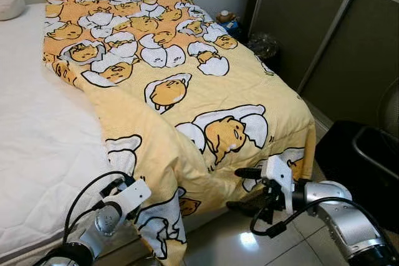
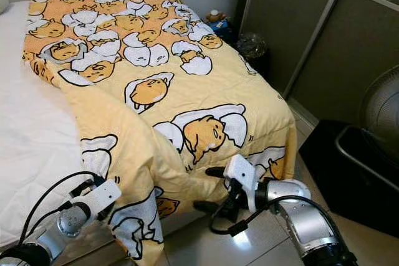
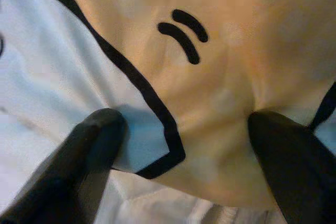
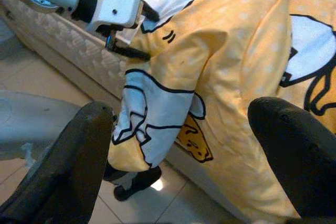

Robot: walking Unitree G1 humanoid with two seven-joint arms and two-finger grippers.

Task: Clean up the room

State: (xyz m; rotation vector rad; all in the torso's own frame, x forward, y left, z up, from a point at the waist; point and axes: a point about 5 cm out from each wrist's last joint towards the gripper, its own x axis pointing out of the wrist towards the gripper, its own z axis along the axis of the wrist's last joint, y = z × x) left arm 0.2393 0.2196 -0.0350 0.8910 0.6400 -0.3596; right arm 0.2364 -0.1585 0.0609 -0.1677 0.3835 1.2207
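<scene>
- Yellow cartoon-print blanket [image 1: 187,91]: spread over the right part of the bed, from 12 o'clock down to 6 o'clock in the head views; near corner bunched and hanging over the mattress edge toward the floor.
- White mattress [image 1: 37,141]: bare from 9 to 7 o'clock; cut off by the frame edge at left and bottom.
- Left gripper [image 3: 178,145]: at 7 o'clock in the head views, pressed against the hanging fold; fingers [image 3: 94,145] spread wide, fabric lying between them, no pinch visible. Fingertips hidden behind the gripper's white housing in the head views.
- Right gripper [image 1: 249,188]: at 5 o'clock, just beside the blanket's foot-end drop; fingers parted, one above the other, nothing held.
- Pillow [image 1: 9,1]: at 10 o'clock, mostly cut off.
- Small objects [image 1: 227,20] at 1 o'clock beyond the bed: too small to identify.
- Sliding doors [image 1: 324,29]: at 2 o'clock.
- Fan [image 2: 380,116]: at 3 o'clock, partly cut off.
- No legible writing or brand marks anywhere.
</scene>
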